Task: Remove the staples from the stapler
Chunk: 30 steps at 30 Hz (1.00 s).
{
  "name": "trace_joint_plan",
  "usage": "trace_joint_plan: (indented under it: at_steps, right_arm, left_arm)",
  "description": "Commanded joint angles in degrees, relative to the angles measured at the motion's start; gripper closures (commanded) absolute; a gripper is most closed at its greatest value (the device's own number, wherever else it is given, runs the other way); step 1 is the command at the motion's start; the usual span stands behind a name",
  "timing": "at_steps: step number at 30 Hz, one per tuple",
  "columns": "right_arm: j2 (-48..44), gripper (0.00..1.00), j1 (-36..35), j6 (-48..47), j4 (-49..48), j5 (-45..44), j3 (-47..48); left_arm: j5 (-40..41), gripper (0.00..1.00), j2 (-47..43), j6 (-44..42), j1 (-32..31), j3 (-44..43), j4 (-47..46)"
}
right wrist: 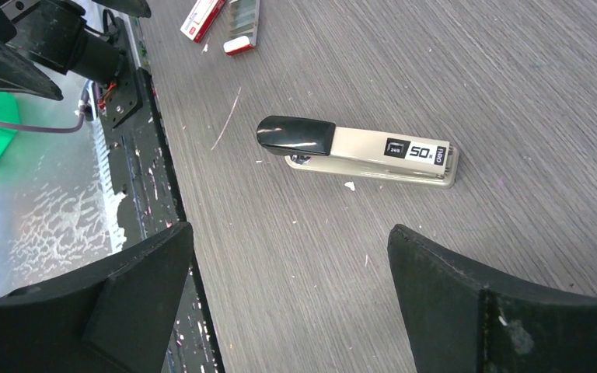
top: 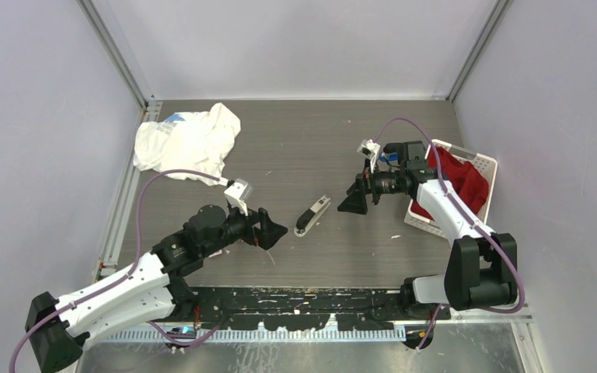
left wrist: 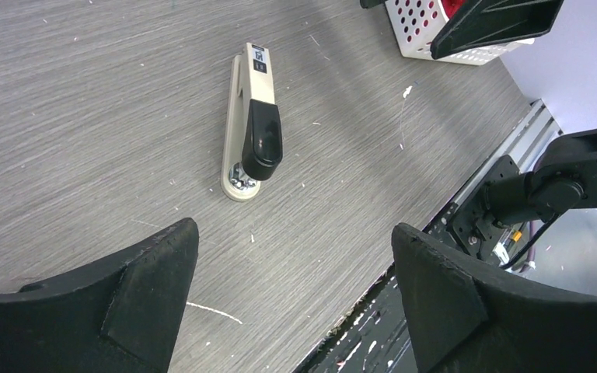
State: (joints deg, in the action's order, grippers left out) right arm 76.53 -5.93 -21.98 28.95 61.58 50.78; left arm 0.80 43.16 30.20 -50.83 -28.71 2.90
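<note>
Some staples (right wrist: 242, 14) lie as a grey strip on the table (top: 295, 140), at the top edge of the right wrist view, just beside a small red-and-white box (right wrist: 202, 17) and well apart from the stapler (top: 312, 215). Stapler lies flat and closed mid-table, black cap end toward the arm bases; cannot tell what is inside it. Left gripper (top: 272, 231) is near its cap end, fingers spread apart, empty, not touching. Right gripper (top: 354, 202) is near the other end, fingers also apart, empty. White cloth (top: 190, 140) is bunched at the far left. White basket (top: 488, 165) with a red cloth (top: 459, 177) in it sits at the right.
</note>
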Motion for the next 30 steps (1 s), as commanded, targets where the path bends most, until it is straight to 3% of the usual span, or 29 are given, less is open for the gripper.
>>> trace_joint_plan:
  at_steps: [1,30]
  right_arm:
    - [-2.2,0.0,0.2,-1.0,-0.2,2.5,-0.2]
    - [-4.7,0.0,2.4,0.8,-0.8,5.2,-1.3]
  left_arm:
    - [1.1,0.07,-1.7,2.9,0.0,1.3,-1.6]
    - [0.9,0.07,-2.8,9.4,0.1,4.4,-4.0]
